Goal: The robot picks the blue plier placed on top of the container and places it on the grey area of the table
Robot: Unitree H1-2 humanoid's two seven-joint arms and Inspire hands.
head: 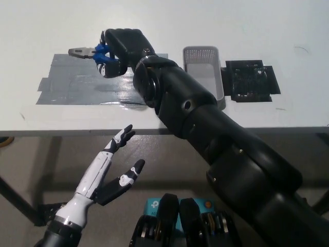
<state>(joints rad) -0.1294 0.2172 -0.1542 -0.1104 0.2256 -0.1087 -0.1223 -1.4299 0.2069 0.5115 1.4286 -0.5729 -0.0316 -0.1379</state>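
Note:
My black right hand is shut on the blue-handled plier, holding it just over the upper middle of the grey taped area. The plier's metal jaws point left, past the hand. The grey container stands to the right of the tape, partly hidden behind my right arm. My white left hand rests open below the table's front edge, at the lower left.
A black square mat lies on the white table right of the container. My right arm crosses the tape's right end and the table's front edge.

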